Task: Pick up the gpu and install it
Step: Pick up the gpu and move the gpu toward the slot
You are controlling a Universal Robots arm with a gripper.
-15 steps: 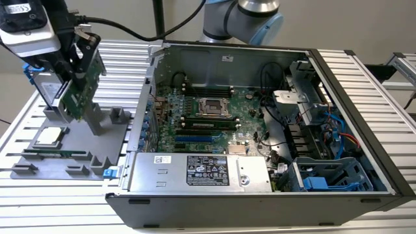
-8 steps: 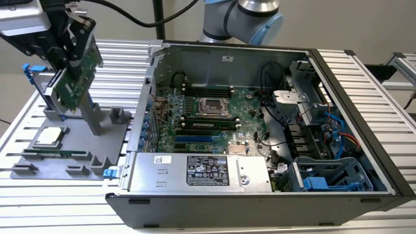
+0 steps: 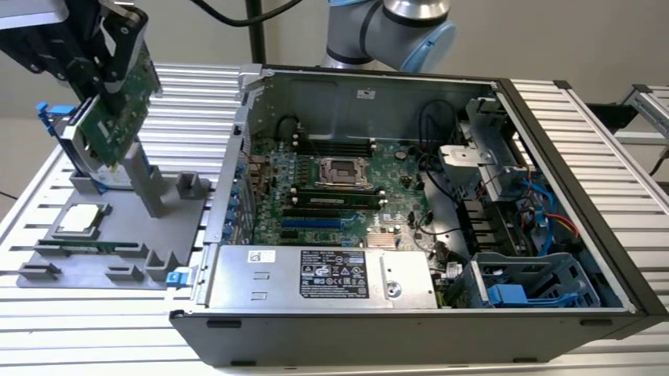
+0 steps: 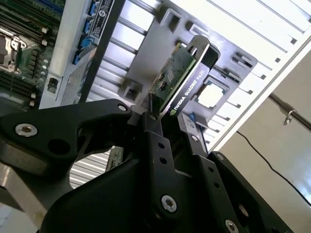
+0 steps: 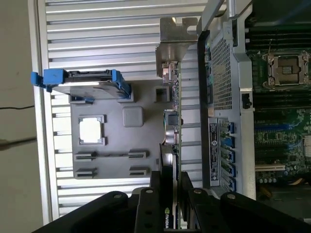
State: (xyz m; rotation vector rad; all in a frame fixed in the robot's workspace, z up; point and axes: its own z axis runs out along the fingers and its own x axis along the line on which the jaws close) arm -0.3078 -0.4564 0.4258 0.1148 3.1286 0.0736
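My gripper [image 3: 113, 72] is shut on the gpu [image 3: 117, 117], holding it tilted in the air above the grey fixture tray [image 3: 125, 235] at the exterior view's left, outside the open computer case [image 3: 565, 157]. The card's green board faces the case and its silver end bracket [image 3: 143, 182] points toward the back of the table. In the second wrist view the gpu [image 4: 181, 82] sticks out from between the black fingers [image 4: 154, 138], green face on one side and black shroud on the other. The first wrist view shows the gpu [image 5: 171, 114] edge-on, running away from my gripper [image 5: 170, 191] beside the case wall.
On the tray sit a processor chip [image 3: 81, 220] and a silver hard drive in a blue frame [image 5: 82, 81]. Inside the case lie the motherboard [image 3: 334, 184], a power supply [image 3: 313, 274] and drive cages with cables [image 3: 522, 235]. The ribbed metal table [image 3: 199, 94] surrounds everything.
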